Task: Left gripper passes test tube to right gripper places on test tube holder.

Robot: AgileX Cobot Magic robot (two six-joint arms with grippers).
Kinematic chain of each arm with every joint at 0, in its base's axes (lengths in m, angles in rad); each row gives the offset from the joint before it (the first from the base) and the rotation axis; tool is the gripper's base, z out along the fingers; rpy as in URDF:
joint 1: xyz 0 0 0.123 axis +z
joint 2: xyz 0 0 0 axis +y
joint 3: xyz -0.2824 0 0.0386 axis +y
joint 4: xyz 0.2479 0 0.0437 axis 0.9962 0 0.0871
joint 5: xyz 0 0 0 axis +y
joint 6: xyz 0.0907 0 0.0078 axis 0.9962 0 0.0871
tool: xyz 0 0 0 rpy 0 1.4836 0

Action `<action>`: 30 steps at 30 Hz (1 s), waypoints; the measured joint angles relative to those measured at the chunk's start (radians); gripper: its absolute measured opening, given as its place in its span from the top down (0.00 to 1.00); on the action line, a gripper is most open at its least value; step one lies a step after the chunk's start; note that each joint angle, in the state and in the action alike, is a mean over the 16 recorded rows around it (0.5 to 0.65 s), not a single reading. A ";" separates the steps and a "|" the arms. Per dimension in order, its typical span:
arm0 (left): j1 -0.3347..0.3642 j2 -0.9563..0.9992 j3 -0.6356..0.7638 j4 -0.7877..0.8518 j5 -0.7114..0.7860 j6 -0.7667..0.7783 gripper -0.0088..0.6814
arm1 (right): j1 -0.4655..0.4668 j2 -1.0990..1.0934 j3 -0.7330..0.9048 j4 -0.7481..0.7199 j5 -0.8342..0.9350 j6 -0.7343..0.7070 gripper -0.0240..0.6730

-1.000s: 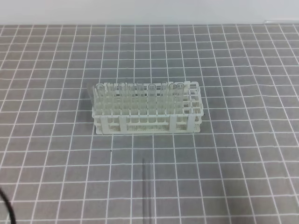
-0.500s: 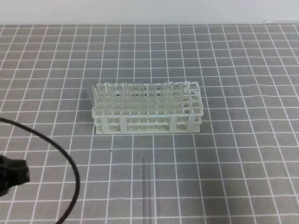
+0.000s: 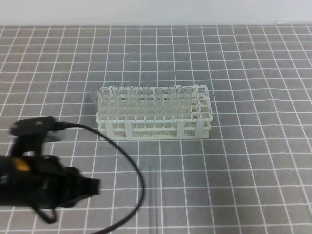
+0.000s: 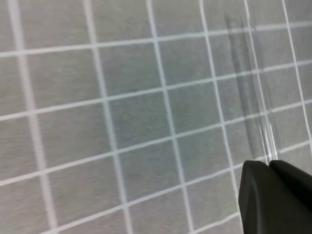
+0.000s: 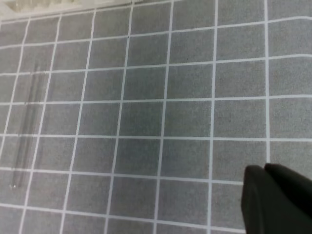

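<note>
Left gripper (image 3: 95, 186): jaws closed, empty. Tube (image 3: 155, 197) lies flat at its 3 o'clock, rack (image 3: 154, 127) at 1. Open jaws, straddle tube mid-length, squeeze gently.

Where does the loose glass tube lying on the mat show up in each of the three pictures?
Exterior high view: the test tube lies low and centre, in front of the rack.
Left wrist view: upper right, running down to the left gripper.
Right wrist view: far left, running up and down.
Shared landmark: the white grid lines of the grey mat.
</note>
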 joint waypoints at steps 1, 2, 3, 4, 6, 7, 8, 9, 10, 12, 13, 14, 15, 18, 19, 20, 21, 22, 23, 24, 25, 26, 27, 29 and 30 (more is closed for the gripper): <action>-0.037 0.029 -0.015 0.016 -0.002 -0.026 0.99 | 0.000 0.000 0.000 -0.001 0.001 -0.005 0.98; -0.074 0.059 -0.035 0.034 -0.001 -0.054 0.99 | 0.000 0.000 0.000 -0.003 0.001 -0.009 0.98; -0.109 0.089 -0.056 0.052 0.001 -0.081 0.99 | 0.000 0.000 0.000 -0.004 0.002 -0.013 0.98; -0.143 0.119 -0.077 0.069 0.005 -0.107 0.99 | 0.000 0.000 0.000 -0.005 0.003 -0.016 0.98; -0.211 0.178 -0.125 0.103 0.017 -0.155 0.99 | 0.000 0.000 0.000 -0.008 0.005 -0.022 0.98; -0.242 0.206 -0.150 0.119 0.024 -0.177 0.99 | 0.000 0.000 0.000 -0.010 0.006 -0.025 0.98; -0.275 0.236 -0.176 0.136 0.033 -0.197 0.99 | 0.000 0.000 0.000 -0.011 0.007 -0.028 0.98; -0.303 0.263 -0.201 0.150 0.042 -0.218 0.99 | 0.000 0.000 0.000 -0.012 0.007 -0.030 0.98; -0.328 0.290 -0.227 0.165 0.051 -0.237 0.99 | 0.000 0.000 0.000 -0.014 0.008 -0.032 0.98; -0.374 0.341 -0.276 0.189 0.071 -0.265 0.99 | 0.000 0.000 0.000 -0.016 0.010 -0.035 0.98; -0.393 0.364 -0.299 0.197 0.082 -0.275 0.99 | 0.000 0.000 0.000 -0.017 0.011 -0.036 0.98; -0.411 0.387 -0.321 0.206 0.092 -0.286 0.99 | 0.000 0.000 0.000 -0.017 0.012 -0.037 0.98; -0.426 0.409 -0.342 0.212 0.101 -0.292 0.99 | 0.000 0.000 0.000 -0.018 0.013 -0.038 0.98; -0.453 0.460 -0.391 0.223 0.121 -0.302 0.98 | 0.000 0.000 0.000 -0.018 0.015 -0.038 0.98; -0.460 0.475 -0.404 0.227 0.127 -0.304 0.97 | 0.000 0.000 0.000 -0.018 0.016 -0.038 0.98; -0.466 0.489 -0.416 0.231 0.132 -0.305 0.96 | 0.000 0.000 0.000 -0.018 0.017 -0.038 0.98; -0.468 0.502 -0.424 0.234 0.134 -0.306 0.95 | 0.000 0.000 0.000 -0.018 0.017 -0.038 0.98; -0.471 0.514 -0.433 0.237 0.137 -0.306 0.94 | 0.000 0.000 0.000 -0.018 0.018 -0.038 0.98; -0.472 0.525 -0.439 0.240 0.139 -0.307 0.93 | 0.000 0.000 0.000 -0.018 0.018 -0.038 0.98; -0.473 0.535 -0.444 0.242 0.140 -0.307 0.91 | 0.000 0.000 0.000 -0.018 0.019 -0.038 0.98; -0.473 0.544 -0.448 0.244 0.141 -0.307 0.88 | 0.000 0.000 0.000 -0.018 0.019 -0.038 0.98; -0.473 0.552 -0.451 0.246 0.142 -0.307 0.85 | 0.000 0.000 0.000 -0.018 0.019 -0.038 0.98; -0.473 0.559 -0.453 0.247 0.143 -0.308 0.81 | 0.000 0.000 0.000 -0.018 0.020 -0.038 0.98; -0.473 0.570 -0.455 0.250 0.144 -0.310 0.73 | 0.000 0.000 0.000 -0.018 0.020 -0.038 0.98; -0.473 0.575 -0.456 0.251 0.145 -0.312 0.69 | 0.000 0.000 0.000 -0.018 0.020 -0.038 0.98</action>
